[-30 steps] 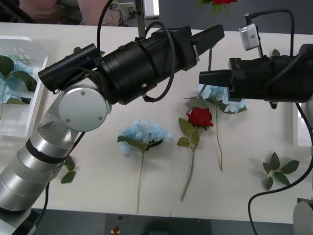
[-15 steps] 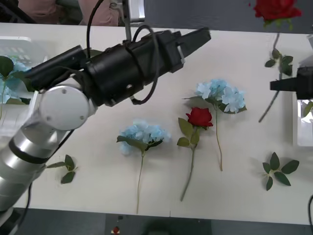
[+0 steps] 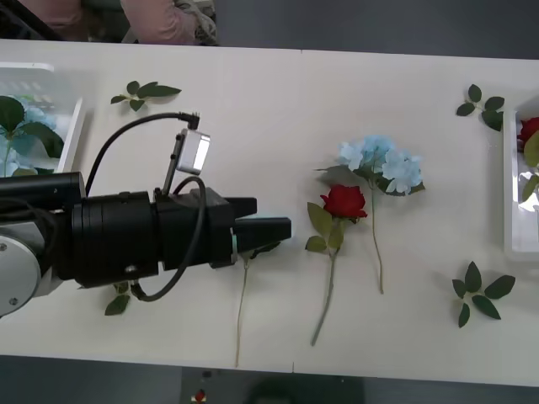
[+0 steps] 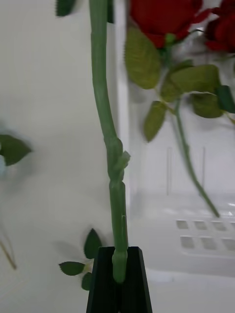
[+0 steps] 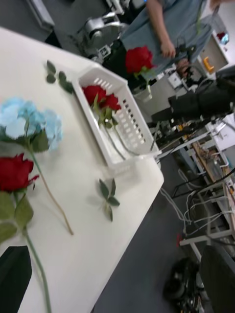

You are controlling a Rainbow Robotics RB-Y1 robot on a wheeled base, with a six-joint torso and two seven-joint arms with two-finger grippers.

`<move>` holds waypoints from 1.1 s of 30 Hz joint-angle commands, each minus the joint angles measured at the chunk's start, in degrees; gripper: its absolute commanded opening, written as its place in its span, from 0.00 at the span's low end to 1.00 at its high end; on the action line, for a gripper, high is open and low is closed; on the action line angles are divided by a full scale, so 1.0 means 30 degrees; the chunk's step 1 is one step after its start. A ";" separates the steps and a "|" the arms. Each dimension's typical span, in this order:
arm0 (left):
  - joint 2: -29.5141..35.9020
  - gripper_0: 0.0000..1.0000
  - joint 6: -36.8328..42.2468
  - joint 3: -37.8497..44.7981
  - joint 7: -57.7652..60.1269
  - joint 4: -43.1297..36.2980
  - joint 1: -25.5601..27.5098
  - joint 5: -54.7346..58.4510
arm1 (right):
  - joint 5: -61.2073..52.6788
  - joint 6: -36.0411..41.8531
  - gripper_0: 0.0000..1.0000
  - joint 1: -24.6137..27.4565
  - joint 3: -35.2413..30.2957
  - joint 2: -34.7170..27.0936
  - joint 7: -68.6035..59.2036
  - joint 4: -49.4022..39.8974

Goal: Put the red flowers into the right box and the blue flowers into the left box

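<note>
Jaws: left gripper (image 3: 271, 220) is spread open with nothing in it; right gripper (image 4: 119, 257) is clamped on the stem end of a rose (image 4: 105, 98).
Just changed: left arm has swung down from high over the back of the table and is now still high across the middle left, its tips hanging over the near blue flower (image 3: 242, 311), whose head it is mostly hiding.
Meaning: left arm is probably lining up to pick that blue flower for the left box (image 3: 72, 135); no contact can be confirmed.
Right side: right arm has moved off to the right since the earlier frame. The held rose (image 5: 138, 58) is hanging bloom up above the right box (image 5: 132, 122), not yet released.
Meaning, right: drop-off is looking close; the jaws need to let go once the rose is down inside the rim.
Already sorted: roses (image 3: 529, 130) are lying in the right box; a blue flower (image 3: 34, 114) is lying in the left box.
Left on table: one rose (image 3: 344, 202) at centre, touching a second blue flower (image 3: 383, 164) just behind it.
Unchanged: both centre flowers and the leaf sprigs (image 3: 480, 290) are lying where they were.
Risk: the open fingers may later catch the thin stem badly, or nudge the head sideways.
</note>
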 commanded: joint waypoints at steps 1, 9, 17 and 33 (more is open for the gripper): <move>0.1290 1.00 -0.0018 -0.1656 0.0818 -0.0589 0.0631 -0.1220 | 0.1385 -0.0594 0.00 -0.0422 0.0233 -0.1348 -0.0117 0.1942; 0.1788 1.00 -0.0018 -0.2125 0.0906 -0.0677 0.3590 -0.3710 | 0.2088 -0.3523 0.00 -0.0832 0.2020 -0.2461 0.0176 0.5428; -0.0497 1.00 0.4289 -0.0044 0.1228 -0.0414 0.6198 -0.8574 | 0.2615 -0.8328 0.04 -0.1360 0.4657 -0.2490 0.0411 0.7889; -0.5712 1.00 0.8361 -0.1656 0.2693 0.5797 0.0953 -1.4960 | 0.1883 -0.5223 1.00 -0.1360 0.3602 -0.1934 0.0616 0.4842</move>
